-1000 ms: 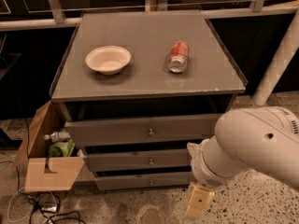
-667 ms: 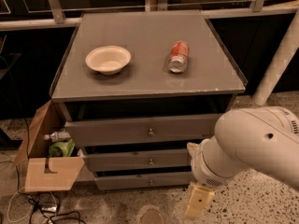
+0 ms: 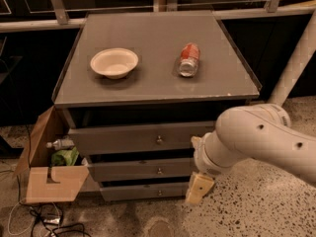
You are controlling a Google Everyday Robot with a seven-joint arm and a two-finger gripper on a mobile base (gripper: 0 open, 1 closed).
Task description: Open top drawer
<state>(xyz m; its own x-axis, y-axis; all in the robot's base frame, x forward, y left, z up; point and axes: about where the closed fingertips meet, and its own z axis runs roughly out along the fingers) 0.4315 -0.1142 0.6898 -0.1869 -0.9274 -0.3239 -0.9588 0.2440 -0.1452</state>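
We look down on a grey chest of drawers (image 3: pixel 158 90) with a white robot arm (image 3: pixel 256 137) reaching in from the right.

The arm crosses the right end of the chest's front. We see the top drawer (image 3: pixel 118 139), the widest and tallest of three grey fronts, just under the chest's top. To the left of the chest, an open cardboard box (image 3: pixel 49 184) sits on the speckled floor. On the chest's top, a pale bowl (image 3: pixel 114 62) stands to the left and a red can (image 3: pixel 188 59) lies on its side to the right, well apart. The beige gripper (image 3: pixel 199 189) hangs low by the bottom drawer's right end; it is fully open. It is apart from the small brass knob (image 3: pixel 159 140) at the top drawer's centre.
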